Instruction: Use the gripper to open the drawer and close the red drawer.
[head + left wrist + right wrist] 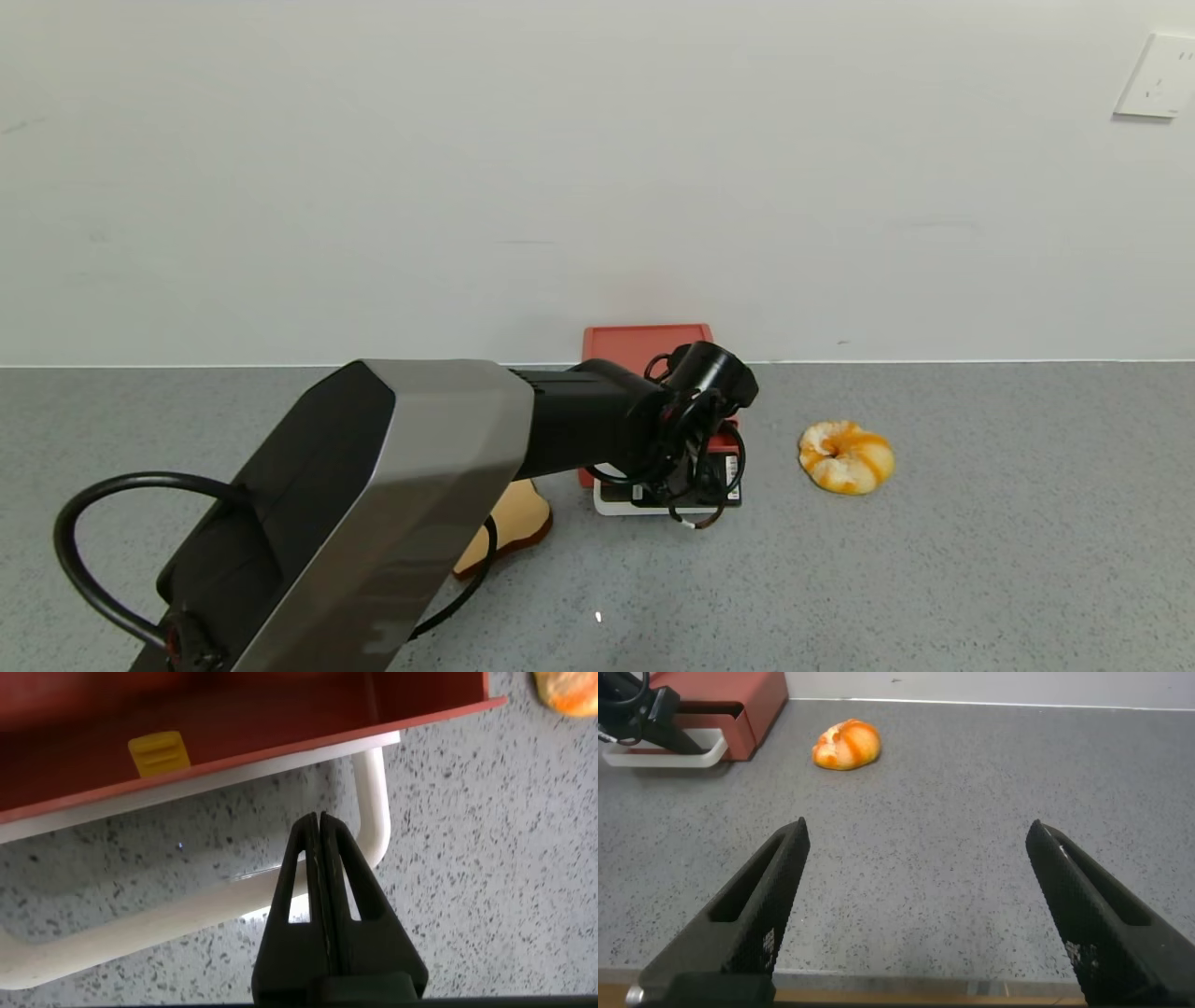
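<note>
The salmon-red drawer (644, 341) stands against the wall; it also shows in the right wrist view (747, 700). Its tray (234, 719) is pulled out a little, and a small yellow piece (159, 753) lies inside. The white loop handle (376, 793) rests on the table in front of it. My left gripper (695, 476) reaches down over the drawer's front. Its fingers are pressed together, and the tips (319, 819) sit inside the handle loop, above the handle's front bar. My right gripper (917, 826) is open and empty, raised above the table near the table's front edge, far from the drawer.
An orange-and-white bread roll (845, 455) lies on the grey table right of the drawer. A tan bread slice (518, 523) lies left of the handle, partly behind my left arm. A wall outlet (1158, 75) is at the upper right.
</note>
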Controlling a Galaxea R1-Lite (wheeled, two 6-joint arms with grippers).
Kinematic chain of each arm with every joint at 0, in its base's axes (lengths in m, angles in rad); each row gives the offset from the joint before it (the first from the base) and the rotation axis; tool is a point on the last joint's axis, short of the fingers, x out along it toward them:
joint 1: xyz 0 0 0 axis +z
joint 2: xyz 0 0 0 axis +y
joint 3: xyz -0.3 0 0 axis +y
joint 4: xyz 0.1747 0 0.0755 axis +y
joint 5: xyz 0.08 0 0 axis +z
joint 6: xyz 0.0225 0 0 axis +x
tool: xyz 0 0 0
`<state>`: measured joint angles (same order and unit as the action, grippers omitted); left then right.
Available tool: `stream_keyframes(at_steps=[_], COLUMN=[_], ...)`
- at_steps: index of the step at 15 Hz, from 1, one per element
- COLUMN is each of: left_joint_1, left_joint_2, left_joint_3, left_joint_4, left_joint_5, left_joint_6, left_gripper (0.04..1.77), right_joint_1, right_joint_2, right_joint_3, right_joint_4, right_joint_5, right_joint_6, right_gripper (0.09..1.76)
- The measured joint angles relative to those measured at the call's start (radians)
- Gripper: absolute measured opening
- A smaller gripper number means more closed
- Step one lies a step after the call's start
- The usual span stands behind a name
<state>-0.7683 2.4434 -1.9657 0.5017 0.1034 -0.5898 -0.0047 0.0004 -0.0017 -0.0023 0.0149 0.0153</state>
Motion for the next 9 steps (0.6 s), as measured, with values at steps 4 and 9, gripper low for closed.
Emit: stream_keyframes(at_steps=[4, 9], left_joint_1=[-0.009, -0.023], left_joint_2=[-0.007, -0.011], left_joint_3=[0.003, 0.004], left_joint_4=[0.042, 0.097], left_joint_5=[-0.001, 0.003], left_joint_6=[-0.025, -0.066], left_gripper=[0.11, 0.11], right_joint_1=[0.0, 0.0], right_joint_2=[0.0, 0.0], right_joint_3=[0.0, 0.0], right_joint_4=[0.0, 0.0], right_joint_5=[0.0, 0.0], right_joint_6=[0.0, 0.0], right_gripper=[1.71, 1.71])
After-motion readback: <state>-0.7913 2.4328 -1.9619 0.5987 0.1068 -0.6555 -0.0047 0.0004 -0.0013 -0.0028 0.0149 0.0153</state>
